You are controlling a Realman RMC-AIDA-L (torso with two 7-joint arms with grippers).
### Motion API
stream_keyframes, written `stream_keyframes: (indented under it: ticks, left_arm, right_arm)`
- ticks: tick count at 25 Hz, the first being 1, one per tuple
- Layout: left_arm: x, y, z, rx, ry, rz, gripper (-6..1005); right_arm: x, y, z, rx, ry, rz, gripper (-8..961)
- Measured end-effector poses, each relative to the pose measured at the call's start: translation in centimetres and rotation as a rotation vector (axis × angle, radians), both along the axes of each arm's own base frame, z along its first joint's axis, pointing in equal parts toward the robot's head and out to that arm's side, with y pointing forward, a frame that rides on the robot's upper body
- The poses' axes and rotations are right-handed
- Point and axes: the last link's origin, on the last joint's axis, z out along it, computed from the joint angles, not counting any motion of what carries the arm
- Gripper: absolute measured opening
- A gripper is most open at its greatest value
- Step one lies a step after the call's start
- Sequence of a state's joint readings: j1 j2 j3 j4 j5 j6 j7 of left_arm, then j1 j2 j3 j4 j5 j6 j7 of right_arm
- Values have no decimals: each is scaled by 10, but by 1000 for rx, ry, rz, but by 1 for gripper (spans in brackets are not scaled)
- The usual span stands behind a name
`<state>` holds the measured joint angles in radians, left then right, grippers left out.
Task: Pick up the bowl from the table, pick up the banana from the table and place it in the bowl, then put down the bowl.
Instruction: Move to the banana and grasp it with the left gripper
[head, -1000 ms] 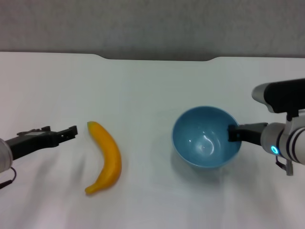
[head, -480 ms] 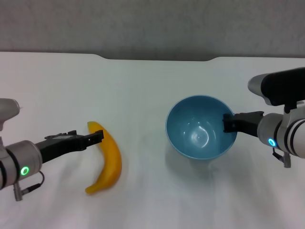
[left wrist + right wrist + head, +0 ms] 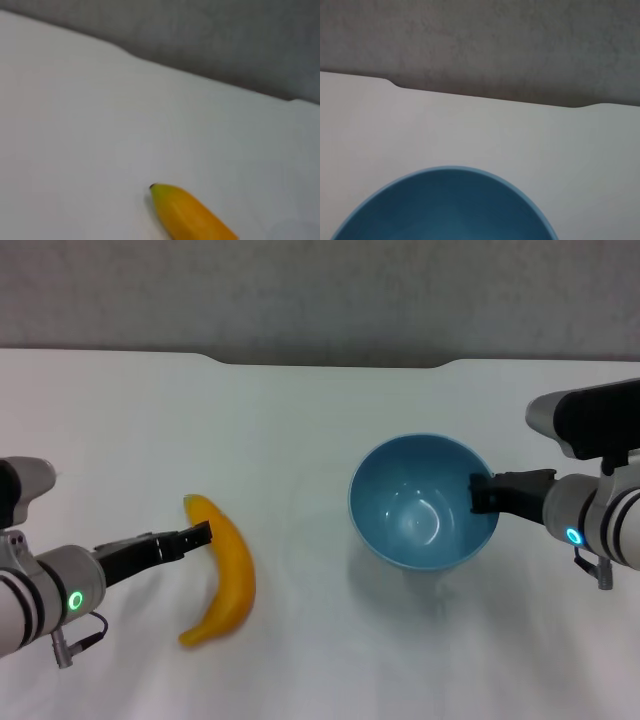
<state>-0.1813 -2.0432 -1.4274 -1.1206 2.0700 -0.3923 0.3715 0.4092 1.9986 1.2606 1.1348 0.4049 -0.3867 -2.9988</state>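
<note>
My right gripper (image 3: 482,492): pinches the bowl (image 3: 423,502) rim, lifted.
My left gripper (image 3: 203,534): at the banana (image 3: 225,583); spread unclear.
Table (image 3: 300,420): bare between them.

The right gripper (image 3: 480,492) meets the rim of the bowl (image 3: 420,505) in the head view, but the rim hides the contact point, so the finger gap cannot be read. The right wrist view shows no fingers, and its edge cuts off most of the bowl (image 3: 445,205), leaving only the far rim.

The left gripper (image 3: 200,535) reaches the upper part of the banana (image 3: 228,585) in the head view; the dark fingertips merge, so their spacing cannot be read. The left wrist view shows no fingers and only 1 end of the banana (image 3: 190,215); the rest is cut off.

Both forearms are cut off at the head view's side edges.
</note>
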Motion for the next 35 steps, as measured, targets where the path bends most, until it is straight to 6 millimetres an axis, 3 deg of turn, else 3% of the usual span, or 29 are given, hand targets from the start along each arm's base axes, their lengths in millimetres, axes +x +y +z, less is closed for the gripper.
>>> stream_keyframes:
  ticks: [9,19,35]
  left_arm:
    - [7,6,-18,-139,63,55,904]
    - [26,6,-19,-167,35,26,901]
    - [25,16,-33,-187,15,62,896]
  right_arm:
    - [-2,1,8,15,-1,0,46]
    - [0,0,8,18,-16,1,49]
    - [-10,3,6,12,-17,30,55]
